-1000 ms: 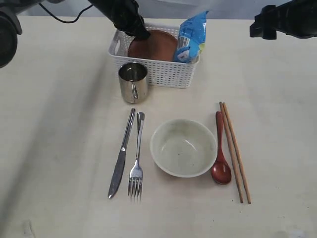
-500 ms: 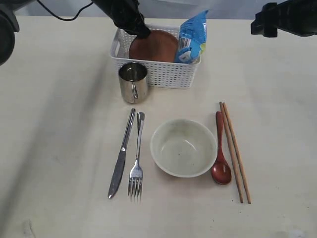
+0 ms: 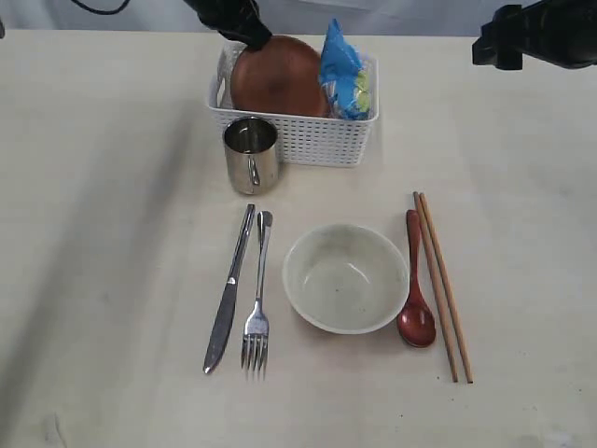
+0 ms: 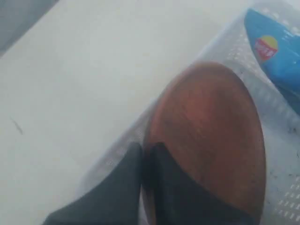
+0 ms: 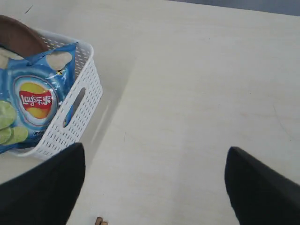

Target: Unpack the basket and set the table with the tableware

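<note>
Tableware is mostly laid out on the table [image 3: 112, 233]: the knife [image 3: 229, 294] and fork [image 3: 257, 299] lie side by side to the left of the bowl [image 3: 345, 277], the spoon [image 3: 414, 280] and chopsticks [image 3: 442, 285] lie to its right, and the mug [image 3: 251, 154] stands just in front of the basket [image 3: 308, 140]. The small plate [image 3: 278, 79] is seen in the basket, tipped up on edge with its upper part raised above the rim. Its rim is pinched at the upper left by the left hand [image 3: 244, 28], whose fingers are closed on it in the left wrist view. The right hand [image 3: 494, 42] is held wide open and empty above the table, well to the right of the basket. The step in hand is judged to be lifting the plate out. A thin pinch on one edge is likely to let the plate swing or slip, so a slow, steady rise is advised until the lower edge is clear of the basket wall. The snack bag [image 3: 343, 70] leans just beside the plate and could be dragged along, so the plate should be drawn away from it. The mug should be passed with room to spare, and the plate should be levelled before it is lowered onto a bare part of the table.
</note>
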You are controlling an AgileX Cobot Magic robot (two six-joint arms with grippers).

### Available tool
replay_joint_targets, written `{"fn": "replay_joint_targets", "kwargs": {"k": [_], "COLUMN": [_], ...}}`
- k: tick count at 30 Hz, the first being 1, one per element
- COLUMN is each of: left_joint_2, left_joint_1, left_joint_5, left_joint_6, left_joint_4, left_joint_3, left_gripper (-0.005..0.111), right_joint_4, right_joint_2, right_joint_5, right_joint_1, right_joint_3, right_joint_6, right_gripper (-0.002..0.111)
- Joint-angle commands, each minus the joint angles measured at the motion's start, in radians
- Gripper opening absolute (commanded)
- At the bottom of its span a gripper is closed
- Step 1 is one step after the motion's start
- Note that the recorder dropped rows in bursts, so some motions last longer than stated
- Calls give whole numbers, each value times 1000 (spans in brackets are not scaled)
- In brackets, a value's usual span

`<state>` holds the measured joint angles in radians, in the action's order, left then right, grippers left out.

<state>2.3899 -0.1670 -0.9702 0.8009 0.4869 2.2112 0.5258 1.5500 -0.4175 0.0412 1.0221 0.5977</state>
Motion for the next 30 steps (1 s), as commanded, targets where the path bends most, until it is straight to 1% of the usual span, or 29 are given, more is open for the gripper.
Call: {"fn": "replay_joint_targets", "kwargs": {"k": [1, 7, 8, 9, 10, 11, 12, 13, 15, 18, 20, 26, 28, 30], "left_joint_2": [-60, -112, -118, -128, -133, -137, -140, -144, -144, -144, -144, -144, -144, -144], "left_joint_1": [36, 59, 61, 71, 78, 91, 103, 114, 131, 134, 134, 134, 134, 134], "left_joint_5": [-39, -43, -45, -50, -54, -64, -68, -88, -134, -165, -169, -210, -216, -222], "left_joint_6": [-12, -17, -17, -22, -25, -27, -31, -31, -31, -44, -66, -68, -68, -68], "left_joint_4": [75, 98, 110, 129, 150, 187, 219, 262, 332, 358, 373, 486, 493, 495], "left_joint_3": [-6, -6, -6, -6, -6, -6, -6, -6, -6, -6, -6, -6, -6, -6], "left_gripper": [0, 0, 0, 0, 0, 0, 0, 0, 0, 0, 0, 0, 0, 0], "right_joint_4": [22, 44, 84, 178, 264, 345, 407, 485, 654, 837, 923, 1090, 1140, 1170], "right_joint_2": [-7, -7, -2, 12, 30, 58, 85, 128, 208, 296, 345, 465, 492, 509], "right_joint_5": [8, 8, 8, 12, 8, -31, -86, -184, -380, -611, -682, -755, -803, -804], "right_joint_1": [-5, -4, -4, -4, -4, -10, -19, -38, -82, -109, -109, -103, -103, -97], "right_joint_3": [-2, -2, -2, 0, 1, 18, 45, 79, 152, 209, 239, 280, 280, 280], "right_joint_6": [3, 9, 48, 148, 240, 330, 383, 458, 594, 709, 730, 760, 784, 801], "right_gripper": [76, 76, 76, 75, 72, 62, 56, 56, 63, 68, 68, 68, 68, 68]}}
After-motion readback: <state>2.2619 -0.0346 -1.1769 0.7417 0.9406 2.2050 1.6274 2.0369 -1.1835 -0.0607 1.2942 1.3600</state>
